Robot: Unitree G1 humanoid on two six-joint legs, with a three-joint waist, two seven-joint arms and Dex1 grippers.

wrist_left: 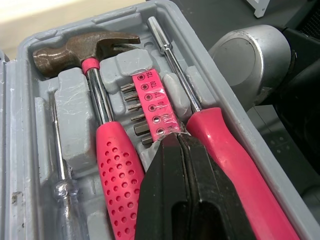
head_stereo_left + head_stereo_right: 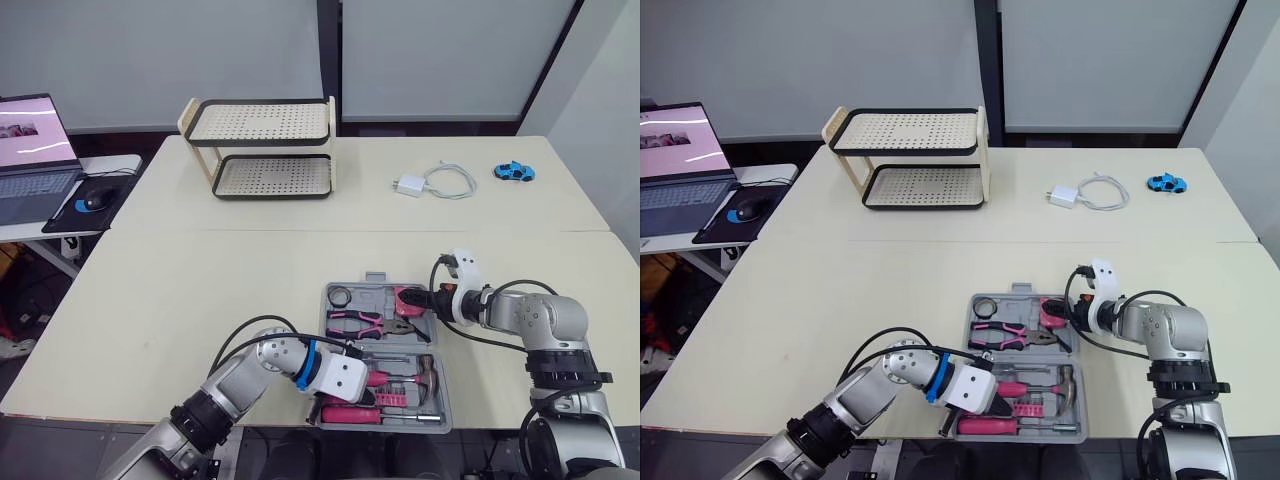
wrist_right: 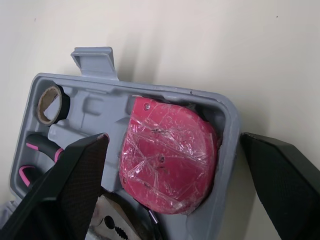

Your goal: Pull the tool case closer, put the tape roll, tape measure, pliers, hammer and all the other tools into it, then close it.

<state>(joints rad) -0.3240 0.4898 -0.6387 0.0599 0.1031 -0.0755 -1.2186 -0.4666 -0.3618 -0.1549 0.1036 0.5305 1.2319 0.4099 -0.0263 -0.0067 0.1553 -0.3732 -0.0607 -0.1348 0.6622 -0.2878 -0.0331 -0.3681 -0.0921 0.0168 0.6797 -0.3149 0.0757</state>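
The grey tool case (image 2: 441,405) lies open near the table's front edge. Its far half holds the tape roll (image 2: 341,296), the pink-handled pliers (image 2: 362,322) and the pink tape measure (image 3: 170,155). My right gripper (image 3: 173,137) is open, one finger on each side of the tape measure. The near half holds the hammer (image 1: 85,50), a pink bit holder (image 1: 150,100) and a pink-handled screwdriver (image 1: 225,150). My left gripper (image 1: 175,140) is over this half, shut on the near end of the bit holder.
A two-tier rack (image 2: 265,150) stands at the back left of the table. A white charger with its cable (image 2: 410,184) and a blue toy car (image 2: 514,171) lie at the back right. A laptop (image 2: 30,150) sits on a side desk to the left.
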